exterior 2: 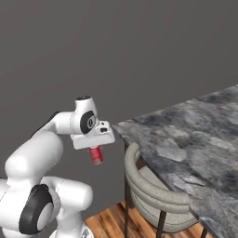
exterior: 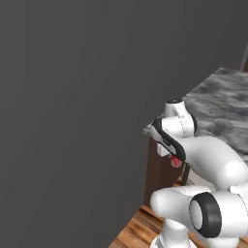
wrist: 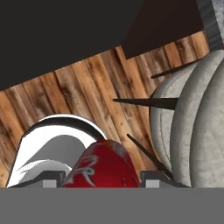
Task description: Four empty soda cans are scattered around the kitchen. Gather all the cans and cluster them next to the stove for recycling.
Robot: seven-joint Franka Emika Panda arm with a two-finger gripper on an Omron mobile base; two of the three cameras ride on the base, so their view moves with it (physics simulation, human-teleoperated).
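The claw is clamped on a red soda can, which hangs upright below the hand in mid-air, just beside the corner of the grey marble-topped desk and clear of its surface. In the hand view the can sits between the two fingertips (its white lettering faces the camera), above the wooden plank floor. A grey cushioned chair stands at the desk edge, near the can.
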